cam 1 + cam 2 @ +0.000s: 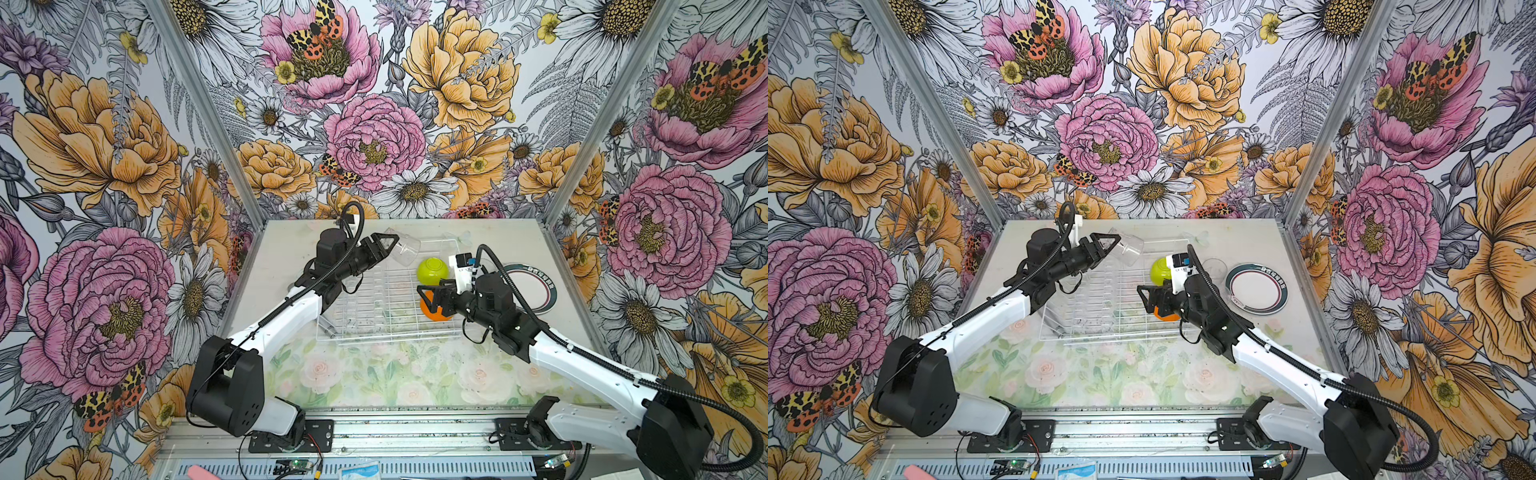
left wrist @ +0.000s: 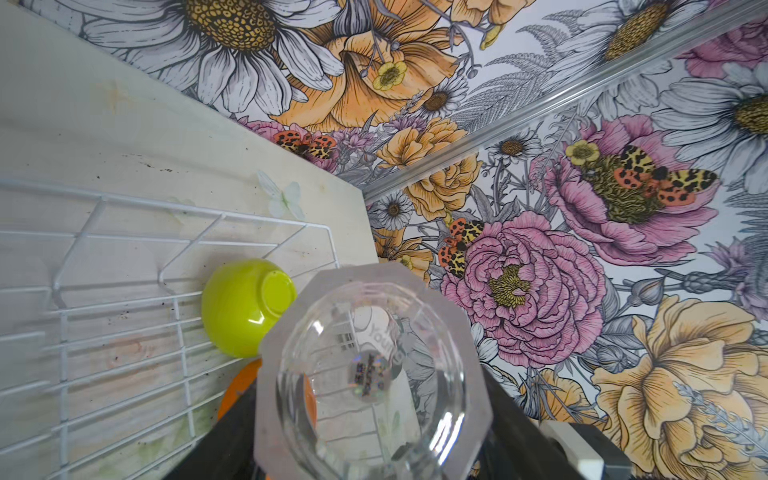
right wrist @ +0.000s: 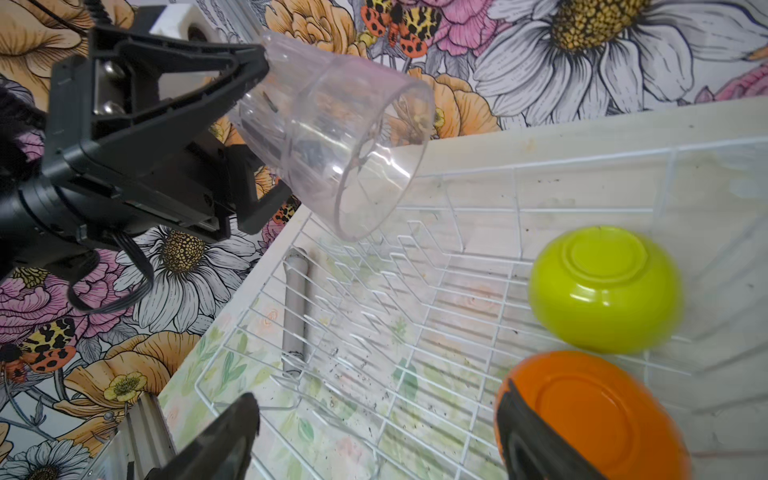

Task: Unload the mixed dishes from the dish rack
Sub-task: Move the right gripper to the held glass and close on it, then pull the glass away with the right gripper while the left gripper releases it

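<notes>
My left gripper (image 1: 388,245) is shut on a clear tumbler (image 1: 404,251), held tilted above the middle of the far edge of the white wire dish rack (image 1: 386,338). The right wrist view shows that tumbler (image 3: 340,133) with its open mouth pointing down at the rack (image 3: 415,291). A lime-green bowl (image 1: 432,270) and an orange bowl (image 1: 434,315) lie upside down at the rack's right end. My right gripper (image 3: 374,405) is open over the rack floor, with one finger (image 3: 536,440) against the near edge of the orange bowl (image 3: 594,411) and nothing between the jaws.
A dark-rimmed white plate (image 1: 1256,289) lies on the table right of the rack, with a clear tumbler (image 1: 1214,266) beside it. A grey metal cylinder (image 3: 295,307) lies in the rack's left end. Flowered walls close in the back and both sides.
</notes>
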You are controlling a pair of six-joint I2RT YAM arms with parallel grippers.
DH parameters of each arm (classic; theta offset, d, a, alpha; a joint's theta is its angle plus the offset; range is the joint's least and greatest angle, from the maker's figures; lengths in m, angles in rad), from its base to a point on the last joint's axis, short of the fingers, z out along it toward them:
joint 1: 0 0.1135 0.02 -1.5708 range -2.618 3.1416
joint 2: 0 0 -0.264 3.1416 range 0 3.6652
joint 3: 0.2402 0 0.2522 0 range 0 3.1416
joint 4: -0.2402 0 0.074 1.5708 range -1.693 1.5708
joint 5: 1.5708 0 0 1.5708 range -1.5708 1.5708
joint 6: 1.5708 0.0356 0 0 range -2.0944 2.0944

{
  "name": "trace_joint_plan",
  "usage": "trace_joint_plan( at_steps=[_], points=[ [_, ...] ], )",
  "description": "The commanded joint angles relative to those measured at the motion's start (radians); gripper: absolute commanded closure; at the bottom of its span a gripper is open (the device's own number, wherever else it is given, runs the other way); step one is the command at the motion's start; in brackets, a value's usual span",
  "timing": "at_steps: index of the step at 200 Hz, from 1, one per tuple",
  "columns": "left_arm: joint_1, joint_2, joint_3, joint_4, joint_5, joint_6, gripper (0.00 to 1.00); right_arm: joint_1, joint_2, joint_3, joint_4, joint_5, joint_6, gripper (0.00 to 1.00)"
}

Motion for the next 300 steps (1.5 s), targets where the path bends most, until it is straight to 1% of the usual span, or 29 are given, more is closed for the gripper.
trace_joint_plan(
  at_steps=[1,17,34,62,83,113,153,198,213,230,263,275,291,300],
  points=[
    [0.012,-0.038,-0.046,0.147,0.059,-0.104,0.47,0.020,0.043,0.073,0.141,0.009,-0.053,0.13],
    [0.011,-0.047,-0.071,0.196,0.083,-0.151,0.47,0.032,0.072,0.103,0.147,0.023,-0.062,0.17],
    [-0.003,-0.060,-0.100,0.231,0.081,-0.184,0.47,0.037,0.083,0.112,0.175,0.029,-0.064,0.19],
    [-0.011,-0.074,-0.117,0.244,0.093,-0.198,0.47,0.047,0.105,0.137,0.204,0.028,-0.061,0.25],
    [-0.012,-0.090,-0.131,0.268,0.089,-0.213,0.47,0.047,0.128,0.157,0.200,0.031,-0.055,0.32],
    [-0.011,-0.109,-0.144,0.274,0.087,-0.213,0.47,0.049,0.134,0.150,0.253,0.014,-0.034,0.37],
    [-0.012,-0.116,-0.173,0.314,0.099,-0.240,0.46,0.053,0.146,0.166,0.268,0.023,-0.030,0.44],
    [-0.015,-0.115,-0.197,0.360,0.098,-0.263,0.46,0.060,0.201,0.206,0.283,0.010,-0.017,0.53],
    [-0.020,-0.112,-0.203,0.375,0.095,-0.269,0.46,0.061,0.220,0.218,0.289,0.014,-0.012,0.54],
    [-0.024,-0.104,-0.208,0.396,0.099,-0.279,0.46,0.061,0.235,0.227,0.293,0.023,-0.010,0.58],
    [-0.026,-0.084,-0.220,0.442,0.111,-0.307,0.46,0.061,0.256,0.240,0.295,0.053,-0.004,0.70],
    [-0.025,-0.079,-0.227,0.462,0.112,-0.319,0.46,0.061,0.260,0.241,0.295,0.058,0.001,0.79],
    [-0.021,-0.076,-0.231,0.465,0.111,-0.320,0.46,0.061,0.257,0.238,0.291,0.081,0.011,0.94],
    [-0.019,-0.076,-0.233,0.468,0.111,-0.321,0.46,0.061,0.253,0.233,0.292,0.096,0.016,1.00]
  ],
)
